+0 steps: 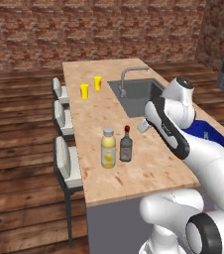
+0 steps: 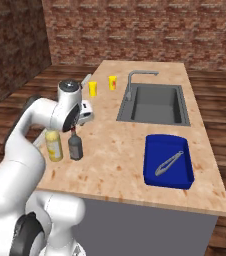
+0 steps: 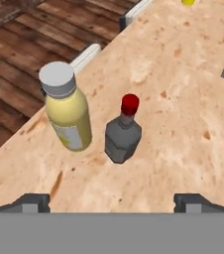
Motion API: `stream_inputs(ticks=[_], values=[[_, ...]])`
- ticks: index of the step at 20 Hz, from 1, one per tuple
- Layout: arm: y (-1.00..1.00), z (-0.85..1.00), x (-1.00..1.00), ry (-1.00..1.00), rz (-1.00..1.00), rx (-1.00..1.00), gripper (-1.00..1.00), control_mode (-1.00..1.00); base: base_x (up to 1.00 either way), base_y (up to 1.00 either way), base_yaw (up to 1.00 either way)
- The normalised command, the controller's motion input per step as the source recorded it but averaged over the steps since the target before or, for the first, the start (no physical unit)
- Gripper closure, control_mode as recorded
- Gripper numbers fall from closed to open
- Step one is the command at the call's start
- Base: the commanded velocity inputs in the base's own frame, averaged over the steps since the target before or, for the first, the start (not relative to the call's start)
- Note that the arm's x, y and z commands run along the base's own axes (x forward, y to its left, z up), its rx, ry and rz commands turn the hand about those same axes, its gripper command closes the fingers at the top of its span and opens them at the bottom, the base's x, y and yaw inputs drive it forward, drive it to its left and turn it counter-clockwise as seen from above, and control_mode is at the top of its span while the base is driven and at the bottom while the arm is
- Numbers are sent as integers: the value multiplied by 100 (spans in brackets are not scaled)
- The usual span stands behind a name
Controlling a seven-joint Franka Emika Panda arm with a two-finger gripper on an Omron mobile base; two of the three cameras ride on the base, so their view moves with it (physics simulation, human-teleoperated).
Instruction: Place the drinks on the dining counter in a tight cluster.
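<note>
The gripper (image 3: 112, 201) hangs released above the desk (image 1: 148, 168), its fingertips (image 3: 32, 202) spread wide and nothing between them; below it 2 drinks stand upright just beside each other near the desk's stool-side edge: the yellow bottle (image 3: 68, 110) with its pale cap, and the dark bottle (image 3: 123, 134) with its red cap; 2 yellow cups (image 1: 84, 91) stand farther along, beside the sink (image 2: 155, 105); a blue tray (image 2: 168, 161) holding tongs (image 2: 169, 163) lies in front of the sink.

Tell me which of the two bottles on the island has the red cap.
The dark grey-brown bottle, upright beside the stout yellow bottle. It is slimmer and darker, and the yellow one's cap is pale.
</note>
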Motion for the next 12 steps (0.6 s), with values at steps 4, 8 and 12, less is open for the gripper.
stream_inputs(ticks=[4,8,12], values=[[-15,11,-62,0,-29,0,-100,-100,0,0,0],[-21,38,-52,2,-30,0,-100,-100,0,0,0],[-17,57,-46,3,-29,0,-100,-100,0,0,0]])
